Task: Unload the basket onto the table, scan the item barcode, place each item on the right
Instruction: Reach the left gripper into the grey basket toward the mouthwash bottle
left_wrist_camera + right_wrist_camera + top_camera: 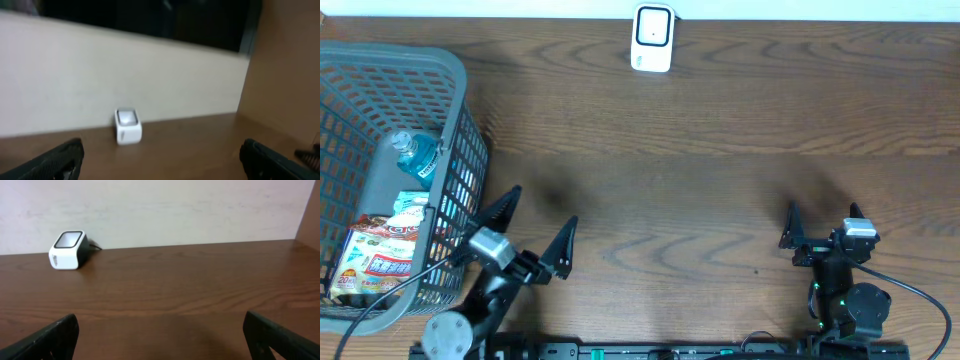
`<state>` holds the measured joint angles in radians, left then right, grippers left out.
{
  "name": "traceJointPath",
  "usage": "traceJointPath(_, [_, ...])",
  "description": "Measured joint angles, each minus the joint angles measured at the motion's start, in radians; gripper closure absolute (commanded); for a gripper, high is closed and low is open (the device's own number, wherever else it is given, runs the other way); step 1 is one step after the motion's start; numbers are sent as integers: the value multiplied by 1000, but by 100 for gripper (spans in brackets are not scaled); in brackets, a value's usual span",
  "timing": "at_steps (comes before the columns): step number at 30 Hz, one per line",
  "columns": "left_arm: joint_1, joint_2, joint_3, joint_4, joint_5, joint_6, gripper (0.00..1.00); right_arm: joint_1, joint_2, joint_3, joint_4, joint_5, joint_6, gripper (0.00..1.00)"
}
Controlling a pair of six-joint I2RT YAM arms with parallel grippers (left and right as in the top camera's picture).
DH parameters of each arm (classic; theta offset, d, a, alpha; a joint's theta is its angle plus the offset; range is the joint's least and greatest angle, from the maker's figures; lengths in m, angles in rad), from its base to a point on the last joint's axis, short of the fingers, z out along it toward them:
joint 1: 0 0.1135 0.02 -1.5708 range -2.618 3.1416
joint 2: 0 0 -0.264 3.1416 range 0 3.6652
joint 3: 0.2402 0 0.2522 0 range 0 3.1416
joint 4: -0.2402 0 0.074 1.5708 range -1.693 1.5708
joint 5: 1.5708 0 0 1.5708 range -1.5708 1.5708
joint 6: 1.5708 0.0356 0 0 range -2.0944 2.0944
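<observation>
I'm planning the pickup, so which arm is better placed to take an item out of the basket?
Left, most likely. The left gripper sits open right beside the basket, which holds the bottle and snack packet. The right gripper, also open, is well away on the other side.

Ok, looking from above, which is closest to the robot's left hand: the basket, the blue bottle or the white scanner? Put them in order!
Starting from the open left hand:
1. The basket, just to its left at the table's side.
2. The blue bottle, further left, inside the basket.
3. The white scanner, way across the table at the far edge.
</observation>
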<state>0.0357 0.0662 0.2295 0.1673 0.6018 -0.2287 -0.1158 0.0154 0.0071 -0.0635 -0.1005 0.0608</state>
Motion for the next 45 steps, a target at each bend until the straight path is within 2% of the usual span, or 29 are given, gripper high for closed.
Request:
traceJointPath(4, [0,66,113,-19,2,-44,0,0,0,0,0,0,0,1])
traceJointPath(8, [0,225,278,-100,1,-68,0,0,1,0,1,0,0,1])
traceJointPath(12, [0,504,640,-380,-91,-78,1,0,2,0,0,0,0,1])
traceJointPath(15, [2,685,912,-578,-160,-37,0,0,2,0,0,0,0,1])
traceJointPath(18, [2,795,1093,-716,-192,-2,0,0,2,0,0,0,0,1])
traceJointPath(21, [2,832,1133,-780,-212,17,0,0,2,0,0,0,0,1])
traceJointPath(26, [3,882,1136,-789,-269,16,1,0,2,0,0,0,0,1])
traceJointPath(30, [28,926,1190,-804,-457,-61,1,0,2,0,0,0,0,1])
traceJointPath(36, [146,1045,1387,-934,-731,-221,1,0,2,0,0,0,0,1])
traceJointPath(41, [283,1200,1439,-1067,-817,-438,1,0,2,0,0,0,0,1])
traceJointPath(45, [353,1337,1438,-1161,-816,-613,1,0,2,0,0,0,0,1])
